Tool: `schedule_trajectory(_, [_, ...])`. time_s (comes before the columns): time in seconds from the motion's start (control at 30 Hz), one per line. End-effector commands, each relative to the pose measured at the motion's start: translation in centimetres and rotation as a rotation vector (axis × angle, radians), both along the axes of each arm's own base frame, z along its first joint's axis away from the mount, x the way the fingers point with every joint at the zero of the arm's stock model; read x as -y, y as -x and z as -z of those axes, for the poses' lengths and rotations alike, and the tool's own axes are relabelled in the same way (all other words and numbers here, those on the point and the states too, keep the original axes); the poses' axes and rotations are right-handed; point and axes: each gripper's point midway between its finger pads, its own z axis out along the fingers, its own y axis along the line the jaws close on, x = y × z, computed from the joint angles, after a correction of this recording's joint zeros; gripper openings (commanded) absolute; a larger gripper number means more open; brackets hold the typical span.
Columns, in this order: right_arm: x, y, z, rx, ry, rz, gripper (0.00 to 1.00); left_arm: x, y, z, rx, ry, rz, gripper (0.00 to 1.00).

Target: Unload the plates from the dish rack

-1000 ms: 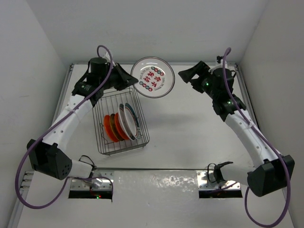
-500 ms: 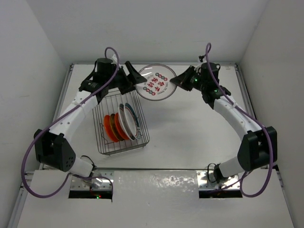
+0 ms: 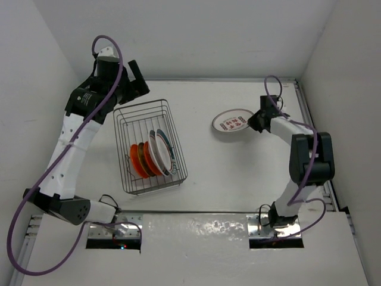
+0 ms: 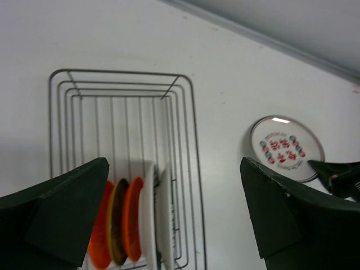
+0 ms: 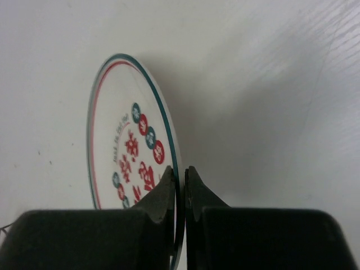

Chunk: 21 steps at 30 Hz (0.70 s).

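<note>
Pinching the rim of a patterned plate (image 3: 231,121), the right hand (image 3: 257,121) is clamped shut on it near the far right edge of the surface (image 3: 238,173). The left hand (image 3: 138,80) hangs wide open over the far left corner, holding nothing. The dish rack (image 3: 143,113) stands left of centre, with orange and white plates (image 3: 152,158) upright in its near half.

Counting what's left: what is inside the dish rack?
In the dish rack, orange plates and white plates stand on edge at the near end; overlap hides their exact number.
</note>
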Motion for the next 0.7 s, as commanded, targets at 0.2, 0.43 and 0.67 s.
schedule_trajectory(0.2, [-0.1, -7.9, -0.6, 0.067, 0.036, -0.071, 0.45, -2.4, 4.4, 3.5, -0.143, -0.126, 0.005, 1.00])
schedule_trajectory(0.43, [2.3, -5.3, -0.9, -0.140, 0.150, 0.006, 0.99, -0.4, 4.9, 4.8, -0.201, -0.069, 0.033, 1.00])
schedule_trajectory(0.67, [3.8, 3.9, -5.6, -0.333, 0.377, -0.096, 0.99, 3.9, 5.7, 7.9, -0.314, -0.309, 0.068, 0.98])
